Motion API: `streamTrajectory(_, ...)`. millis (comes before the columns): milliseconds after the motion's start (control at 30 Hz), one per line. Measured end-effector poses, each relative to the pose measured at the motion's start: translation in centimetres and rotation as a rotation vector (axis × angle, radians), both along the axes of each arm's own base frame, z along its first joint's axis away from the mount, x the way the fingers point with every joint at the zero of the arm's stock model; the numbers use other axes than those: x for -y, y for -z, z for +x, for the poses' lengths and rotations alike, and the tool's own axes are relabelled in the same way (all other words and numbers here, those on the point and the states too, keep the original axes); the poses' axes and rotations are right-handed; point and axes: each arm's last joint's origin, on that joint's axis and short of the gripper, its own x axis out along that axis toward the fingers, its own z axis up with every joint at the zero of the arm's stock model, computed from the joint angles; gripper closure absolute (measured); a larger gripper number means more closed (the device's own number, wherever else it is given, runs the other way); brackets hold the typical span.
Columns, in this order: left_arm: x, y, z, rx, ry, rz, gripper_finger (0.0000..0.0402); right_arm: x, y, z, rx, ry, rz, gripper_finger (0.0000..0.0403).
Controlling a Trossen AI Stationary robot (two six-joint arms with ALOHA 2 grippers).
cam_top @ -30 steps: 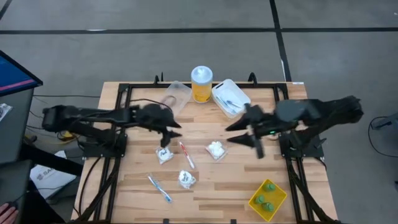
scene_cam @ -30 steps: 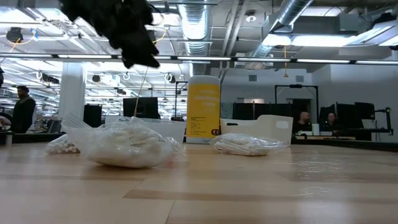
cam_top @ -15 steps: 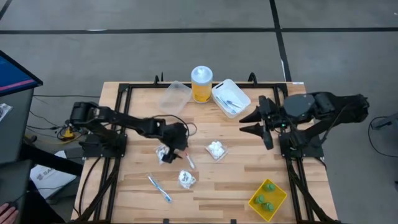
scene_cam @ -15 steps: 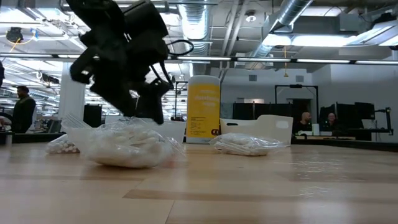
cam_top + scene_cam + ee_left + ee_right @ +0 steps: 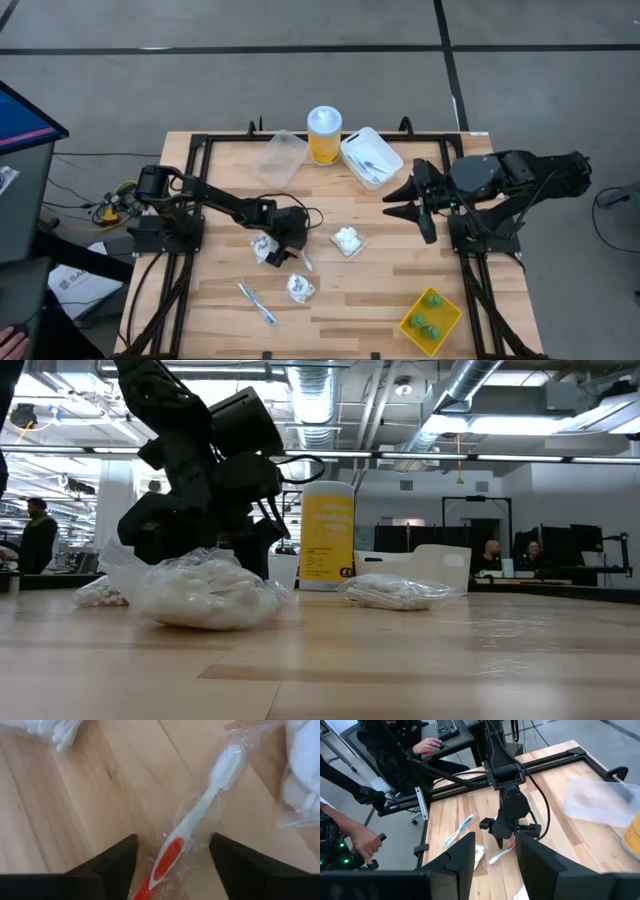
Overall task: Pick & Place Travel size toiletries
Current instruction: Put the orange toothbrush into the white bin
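Note:
My left gripper [image 5: 290,238] is open and low over the red-white toothbrush [image 5: 170,852], which lies flat on the table in a clear wrapper. Its fingers stand on either side of the red handle without touching it. Three clear packets with white contents [image 5: 265,248] [image 5: 347,240] [image 5: 300,288] lie around it. A blue-white toothbrush [image 5: 257,302] lies near the near edge. Green bottles sit in a yellow tray [image 5: 447,318]. My right gripper [image 5: 390,203] is open, raised over the table's right part.
At the far edge stand a tall yellow jar [image 5: 324,135], a clear tub [image 5: 282,155] and a white tub [image 5: 358,142] holding thin sticks. Black frame rails [image 5: 190,180] run along the table's sides. People sit beyond the table [image 5: 395,740].
My left gripper has moved toward the right and near edges and come down over the red-white toothbrush, staying open. My right gripper has drawn back a little toward the far edge. The packets and toothbrushes have not moved.

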Motion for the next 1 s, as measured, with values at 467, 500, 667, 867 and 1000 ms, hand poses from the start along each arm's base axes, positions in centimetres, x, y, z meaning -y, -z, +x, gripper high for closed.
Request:
streamTrajectory(467,-0.5,-1.6,0.0,0.071,-0.095,0.089,0.0385,-0.6,0.1,-0.1,-0.006,-0.019,0.025,0.0275)
streamTrajectory(500,-0.5,-1.6,0.1,0.076,-0.110,0.077,0.0390,-0.7,0.1,0.0,-0.009,-0.017,0.024,0.0275)
streamTrajectory(667,-0.4,-4.0,-0.1,0.156,-0.199,0.009,0.0398,-0.7,0.6,1.1,-0.027,0.028,0.002,0.0276)
streamTrajectory(867,-0.7,-9.6,-1.1,0.388,-0.308,-0.001,0.0400,-0.7,2.1,3.3,-0.096,0.060,-0.021,0.0276)
streamTrajectory(1000,-0.9,-13.9,-2.6,0.583,-0.398,-0.024,0.0400,-0.3,3.1,5.4,-0.119,0.100,-0.041,0.0264)
